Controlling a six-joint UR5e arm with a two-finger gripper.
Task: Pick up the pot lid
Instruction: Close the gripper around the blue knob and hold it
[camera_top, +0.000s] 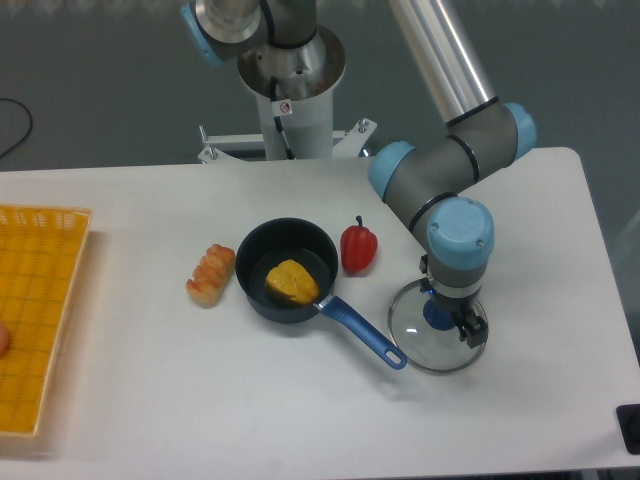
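Pot lid at grasp alignment; gripper spread wide, apparently about the blue knob; closure should follow.

"What colour is the pan?"

"Black, with a blue handle. The food in it is yellow."

"And the lid?"

"Clear and greyish, with a dark blue knob."

"I see red too."

"That's the pepper, bright red all over. The bread is golden brown, a bit orange."

"What about the basket?"

"Strong orange-yellow. The worktop under everything is a plain, pale greyish white, and the cable is black."

"So the blues are just the handle and knob?"

"Among those things, yes."
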